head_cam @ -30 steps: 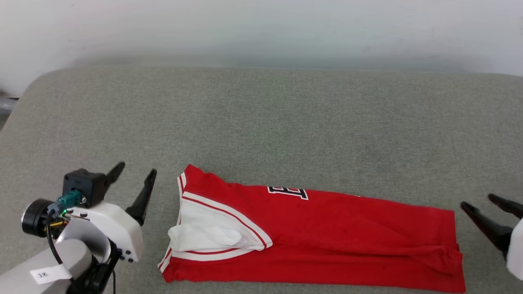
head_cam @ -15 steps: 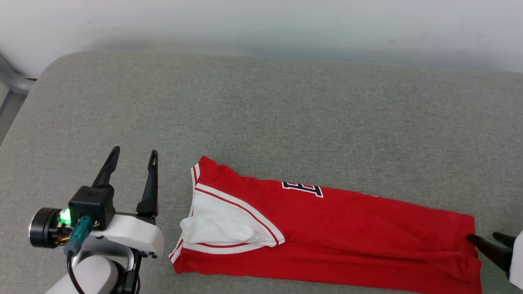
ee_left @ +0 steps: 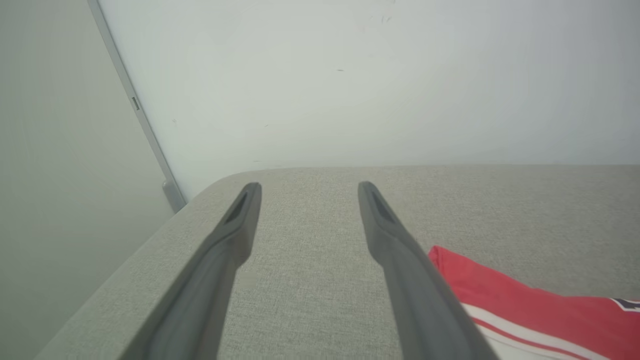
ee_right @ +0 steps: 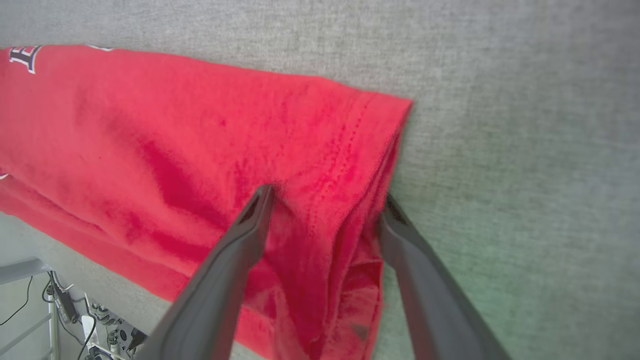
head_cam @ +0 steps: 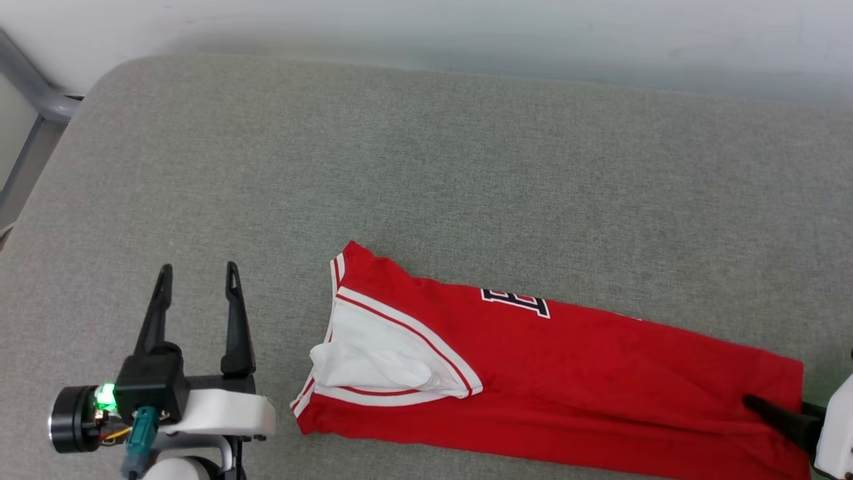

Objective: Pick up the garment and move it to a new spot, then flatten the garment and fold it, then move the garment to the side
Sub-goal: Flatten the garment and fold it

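The garment (head_cam: 600, 373) now has its hem between the spread fingers of the right gripper (ee_right: 326, 196), which stood clear a second ago; a pinch for folding looks next. The left gripper (head_cam: 197, 269) hovers spread and empty, the collar end just to its right.

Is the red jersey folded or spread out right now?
Folded: the garment lies as a narrow band, lettering cut off at its far edge.
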